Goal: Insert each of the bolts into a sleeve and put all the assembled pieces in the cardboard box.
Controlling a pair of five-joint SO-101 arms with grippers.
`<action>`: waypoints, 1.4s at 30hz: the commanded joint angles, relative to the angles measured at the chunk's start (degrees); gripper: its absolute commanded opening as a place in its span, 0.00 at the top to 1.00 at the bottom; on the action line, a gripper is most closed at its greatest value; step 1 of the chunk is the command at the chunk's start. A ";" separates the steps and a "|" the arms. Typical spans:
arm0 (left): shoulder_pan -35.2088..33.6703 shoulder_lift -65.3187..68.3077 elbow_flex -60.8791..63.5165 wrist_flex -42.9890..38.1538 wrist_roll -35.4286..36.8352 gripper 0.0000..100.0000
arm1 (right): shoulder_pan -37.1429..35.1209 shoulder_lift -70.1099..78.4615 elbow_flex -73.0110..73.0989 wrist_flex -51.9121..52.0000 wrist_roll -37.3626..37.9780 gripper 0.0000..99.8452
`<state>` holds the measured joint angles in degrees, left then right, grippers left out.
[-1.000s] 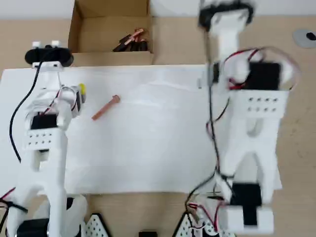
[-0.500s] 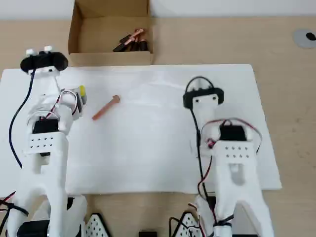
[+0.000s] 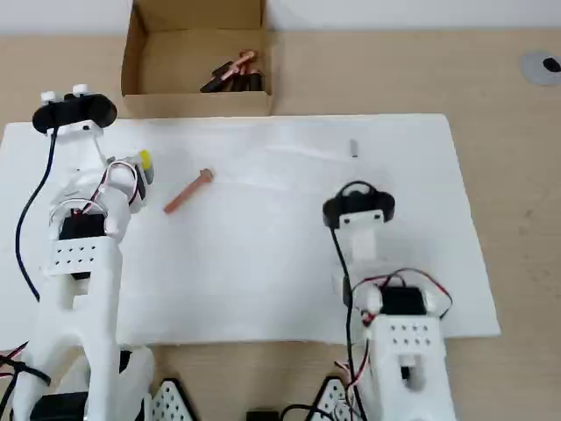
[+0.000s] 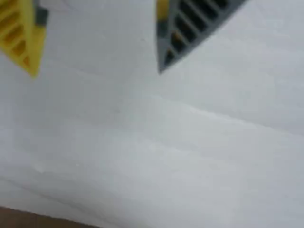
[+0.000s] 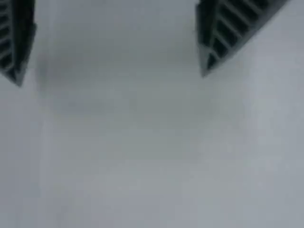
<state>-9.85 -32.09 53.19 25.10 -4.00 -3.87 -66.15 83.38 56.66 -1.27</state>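
Left wrist view: the left claw stands wide with nothing between its tips, low over the white sheet. The right claw is equally wide and empty over the same sheet.

In the high view the bolt lies flat on the sheet just beside the left arm, well apart from the right arm, head pointing toward the cardboard box. It looks small, stiff and light, and its round shank would likely roll or slip. A pinch across the shank near the head seems best, leaving the tip free.

The small grey thing near the sheet's far edge is too small to tell whether it is a sleeve. The pieces in the box overlap, so their number is unclear.
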 commanded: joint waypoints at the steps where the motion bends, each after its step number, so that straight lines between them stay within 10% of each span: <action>1: -0.62 -1.71 -0.18 -0.97 0.44 0.82 | -1.27 -7.60 1.89 0.88 0.26 0.72; 22: -1.76 -1.54 2.11 -1.41 13.89 0.82 | -1.01 -43.30 11.12 11.60 0.53 0.72; 42: -3.25 9.36 11.16 -28.66 15.82 0.83 | -1.10 -43.91 11.12 11.69 0.62 0.72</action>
<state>-12.13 -25.41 66.99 -0.75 11.65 -4.04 -103.16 94.64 68.09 -1.27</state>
